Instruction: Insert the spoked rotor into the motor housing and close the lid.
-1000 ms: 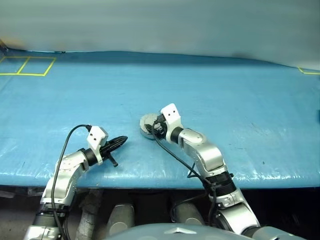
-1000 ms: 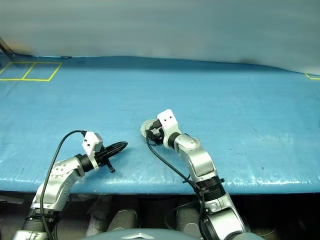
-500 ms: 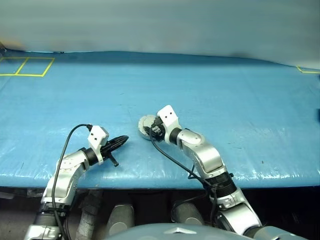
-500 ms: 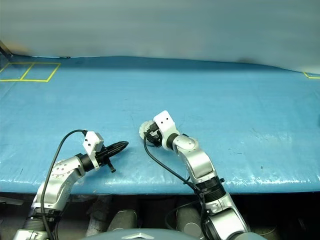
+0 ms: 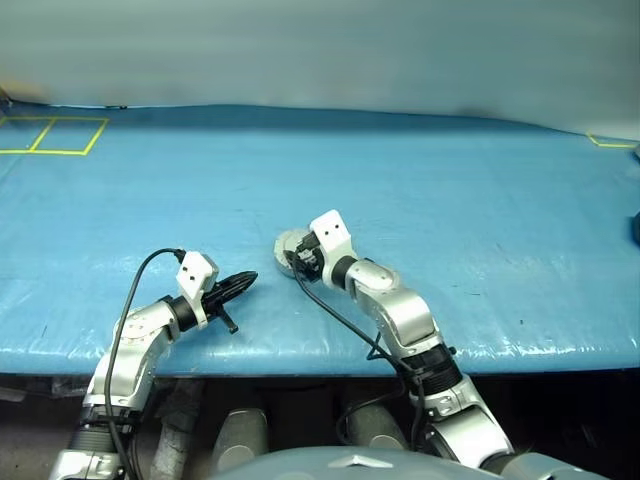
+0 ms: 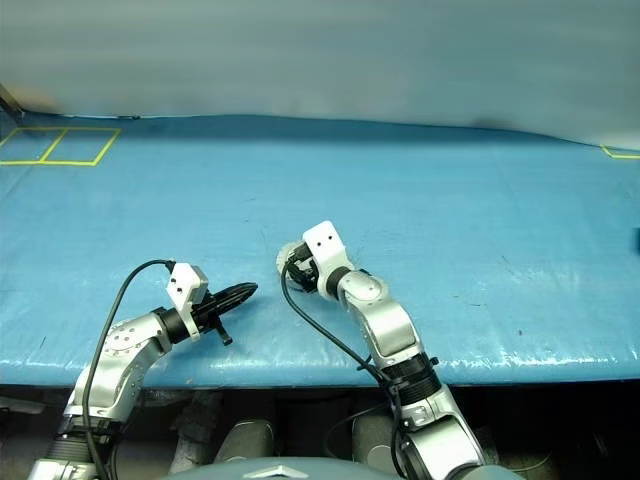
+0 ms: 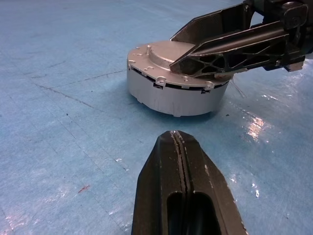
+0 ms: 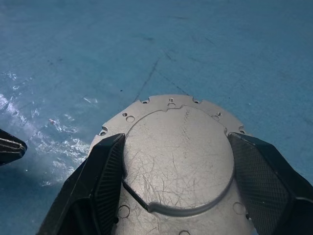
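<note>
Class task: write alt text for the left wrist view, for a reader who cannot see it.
A round silver motor housing with its lid closed sits on a blue table, the right gripper gripping the raised part of its top. In the foreground the left gripper is shut, pointing at the housing but apart from it.

Lighting: even, diffuse, bright enough; overhead source implied by short soft shadows. Cool blue cast off the mat.
Glare: white specular patches on the mat in both wrist views, beside the housing; a pale sheen runs along the mat's near edge in the head views.
Shadows: soft dark band under the housing; faint shadow under the left gripper.
Focus: wall behind the mat smeared, featureless. Left gripper tips soft at close range in the left wrist view; right gripper fingers slightly soft.
Distortion: mat's far edge bows gently.
</note>
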Available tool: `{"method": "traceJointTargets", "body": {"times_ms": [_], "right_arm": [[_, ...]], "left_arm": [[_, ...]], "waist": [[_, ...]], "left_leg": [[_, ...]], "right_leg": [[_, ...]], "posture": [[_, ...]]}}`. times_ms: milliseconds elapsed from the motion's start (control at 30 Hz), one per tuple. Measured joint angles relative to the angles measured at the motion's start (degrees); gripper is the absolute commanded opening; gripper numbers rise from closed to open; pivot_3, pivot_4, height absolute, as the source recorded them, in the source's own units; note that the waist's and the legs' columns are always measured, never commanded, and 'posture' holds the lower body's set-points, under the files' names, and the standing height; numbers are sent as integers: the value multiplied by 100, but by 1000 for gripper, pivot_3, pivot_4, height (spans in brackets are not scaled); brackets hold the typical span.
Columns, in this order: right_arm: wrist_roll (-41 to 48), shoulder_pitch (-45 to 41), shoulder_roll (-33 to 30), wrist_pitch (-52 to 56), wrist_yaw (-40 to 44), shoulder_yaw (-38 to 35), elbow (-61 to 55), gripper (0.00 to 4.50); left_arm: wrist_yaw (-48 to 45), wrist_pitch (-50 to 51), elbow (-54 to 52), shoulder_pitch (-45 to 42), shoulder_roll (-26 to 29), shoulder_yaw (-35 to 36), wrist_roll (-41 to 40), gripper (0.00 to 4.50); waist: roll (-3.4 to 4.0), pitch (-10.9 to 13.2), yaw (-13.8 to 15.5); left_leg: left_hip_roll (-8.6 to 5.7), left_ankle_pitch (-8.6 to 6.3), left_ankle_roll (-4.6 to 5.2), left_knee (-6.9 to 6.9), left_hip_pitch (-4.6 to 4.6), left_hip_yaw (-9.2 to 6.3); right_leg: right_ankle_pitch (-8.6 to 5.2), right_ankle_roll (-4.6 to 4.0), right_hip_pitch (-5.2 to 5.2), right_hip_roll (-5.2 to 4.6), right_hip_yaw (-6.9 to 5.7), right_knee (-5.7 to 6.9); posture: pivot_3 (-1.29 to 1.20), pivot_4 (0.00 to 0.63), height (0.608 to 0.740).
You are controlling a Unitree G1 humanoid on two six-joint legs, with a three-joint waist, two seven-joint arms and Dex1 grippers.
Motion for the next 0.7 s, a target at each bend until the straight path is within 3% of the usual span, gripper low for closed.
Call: {"method": "traceJointTargets", "body": {"times_ms": [700], "right_arm": [[2,-104,545,419,-730,-294,225,3025]], "left_arm": [[9,-82,87,-87,-7,-38,5,0]], "waist": [[-13,-29,13]], "left_leg": [[24,-1,-2,-22,76,14]], "right_leg": [[-10,-13,25,-18,3,-5]], "posture": [[0,150,740]]}}
